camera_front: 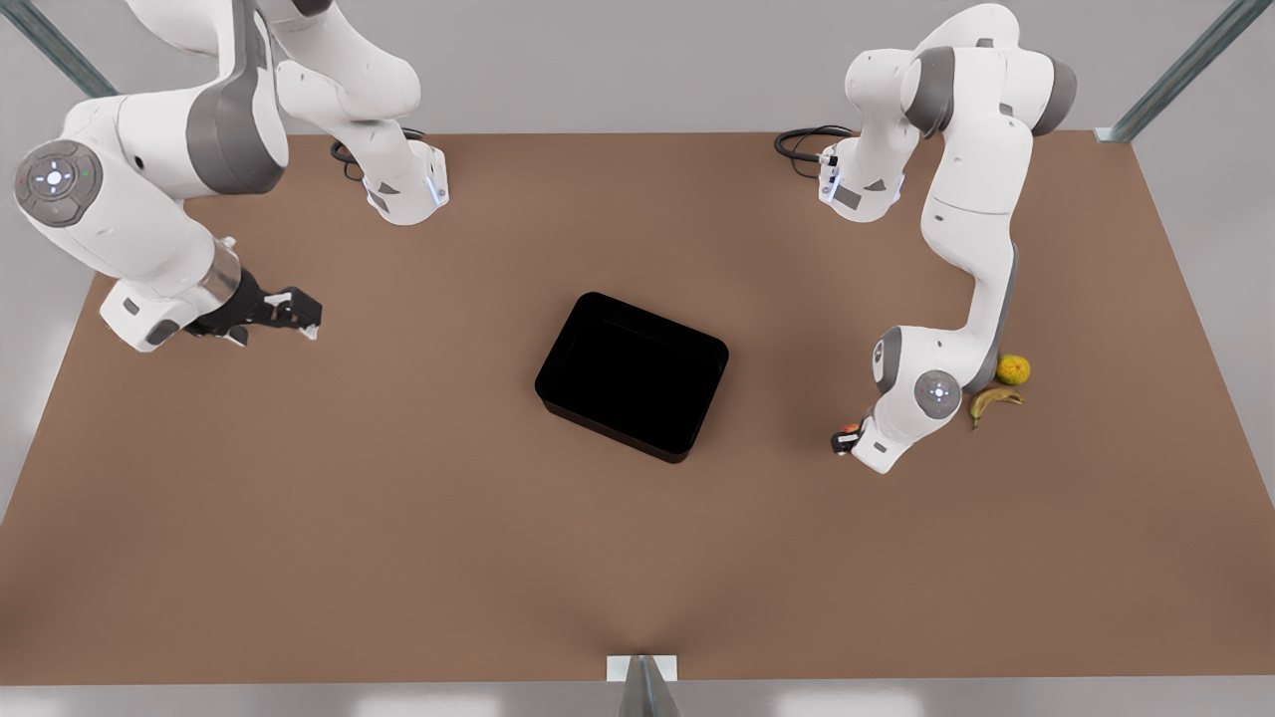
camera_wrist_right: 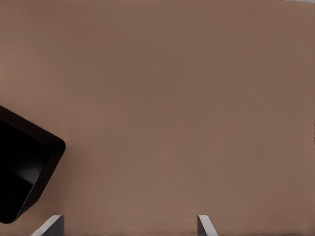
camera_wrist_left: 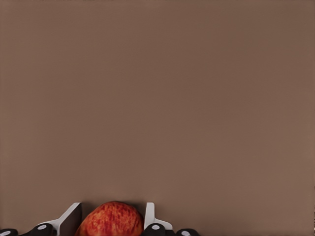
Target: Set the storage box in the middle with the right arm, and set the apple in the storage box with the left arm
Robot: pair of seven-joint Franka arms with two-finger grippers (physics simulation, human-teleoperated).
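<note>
The black storage box (camera_front: 633, 376) sits askew at the table's middle; one corner of it (camera_wrist_right: 24, 172) shows in the right wrist view. At the front view's right, my left gripper (camera_front: 845, 440) is low over the table, shut on the red apple (camera_front: 849, 430). The left wrist view has the apple (camera_wrist_left: 112, 220) held between the gripper (camera_wrist_left: 112, 207) and its two fingers. My right gripper (camera_front: 304, 314) hovers at the front view's left, well away from the box, open and empty (camera_wrist_right: 130, 219).
A yellow-orange round fruit (camera_front: 1013, 369) and a brownish banana (camera_front: 994, 400) lie just to the right of the left arm's wrist in the front view. Both arm bases with black cables stand at the table's back edge. Bare brown tabletop surrounds the box.
</note>
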